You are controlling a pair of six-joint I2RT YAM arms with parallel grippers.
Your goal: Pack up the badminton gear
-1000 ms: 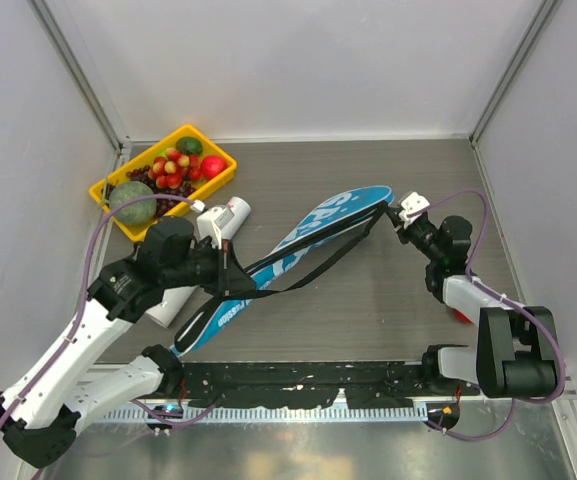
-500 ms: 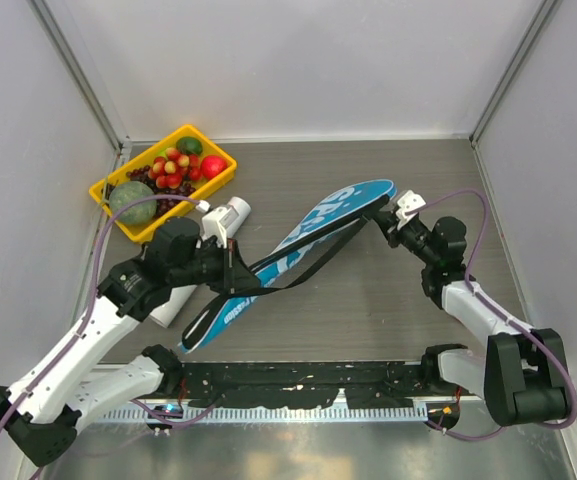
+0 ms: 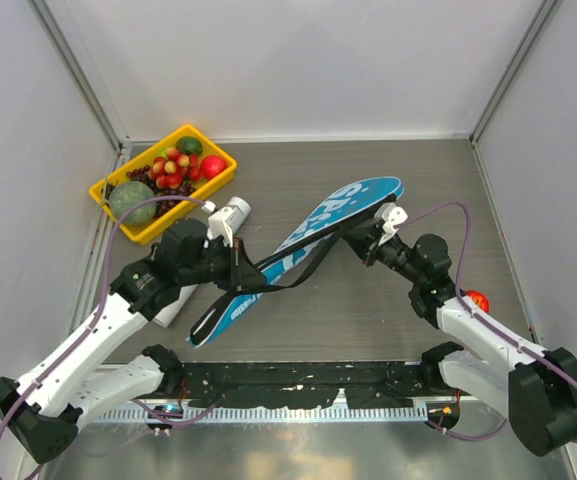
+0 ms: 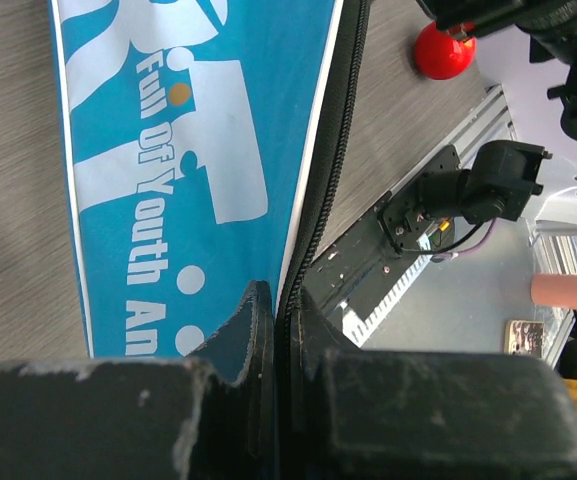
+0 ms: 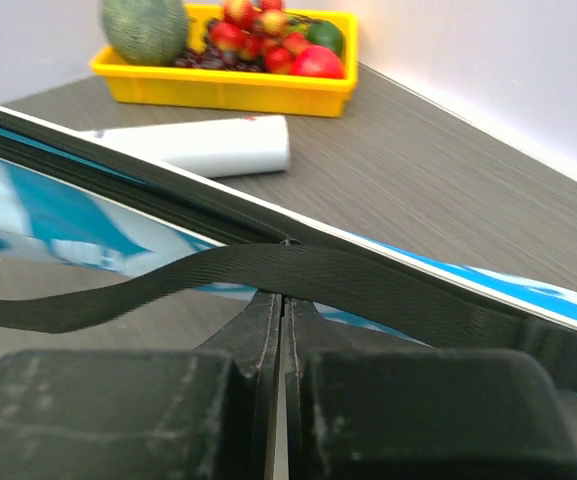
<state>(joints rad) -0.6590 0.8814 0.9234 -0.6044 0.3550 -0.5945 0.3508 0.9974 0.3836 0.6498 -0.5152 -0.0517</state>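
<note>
Long blue fabric racket bag [image 3: 343, 205] — flat black webbing strap [image 5: 218, 272], toothed zipper edge [image 4: 343, 130].

The racket bag [image 3: 353, 205] is blue cloth with a low sheen, and its white lettering is a flat print. A black toothed zipper [image 4: 334, 150] runs from the left gripper [image 4: 278, 320] tips. The strap [image 5: 218, 275] across the right gripper [image 5: 280, 310] tips is matt black webbing. Both grippers' fingers [image 4: 98, 420] are matt black plastic, scuffed grey. Beyond the right gripper lie a smooth white tube [image 5: 198, 145], a glossy yellow plastic tray [image 5: 228, 92] and the matt grey wood-grain table [image 5: 418, 190].
</note>
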